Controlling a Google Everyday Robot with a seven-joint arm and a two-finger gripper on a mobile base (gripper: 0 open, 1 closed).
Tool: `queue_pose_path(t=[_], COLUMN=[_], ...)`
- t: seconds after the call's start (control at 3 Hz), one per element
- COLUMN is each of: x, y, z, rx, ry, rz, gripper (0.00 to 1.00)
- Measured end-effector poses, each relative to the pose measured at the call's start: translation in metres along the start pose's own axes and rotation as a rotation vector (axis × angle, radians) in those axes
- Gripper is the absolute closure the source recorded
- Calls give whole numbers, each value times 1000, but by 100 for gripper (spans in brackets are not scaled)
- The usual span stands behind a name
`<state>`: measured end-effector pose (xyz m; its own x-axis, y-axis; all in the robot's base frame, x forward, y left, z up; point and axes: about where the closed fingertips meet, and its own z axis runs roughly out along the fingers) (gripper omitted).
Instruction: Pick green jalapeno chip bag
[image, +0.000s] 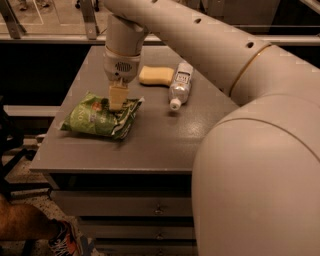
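Observation:
The green jalapeno chip bag lies on the left part of the grey table. My gripper comes straight down from the arm onto the bag's right upper end. Its fingers are closed on the bag there, and the foil is bunched and pulled up around them. The bag's left end still rests on the table. The fingertips are hidden in the crumpled foil.
A yellow sponge block and a clear plastic bottle on its side lie right of the gripper, farther back. Drawers sit under the tabletop. A person's leg and shoe are at the lower left. My arm fills the right side.

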<state>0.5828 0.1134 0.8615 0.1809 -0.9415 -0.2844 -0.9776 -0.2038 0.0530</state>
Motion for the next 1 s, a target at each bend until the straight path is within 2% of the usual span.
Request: queue_pose_path(t=[0.33, 0.67, 1.0], x=[-5, -3, 1], y=[5, 10, 14], z=[-34, -69, -92], rx=[69, 145, 190], ry=[-18, -43, -113], rz=[-27, -47, -69], gripper=[100, 100, 100])
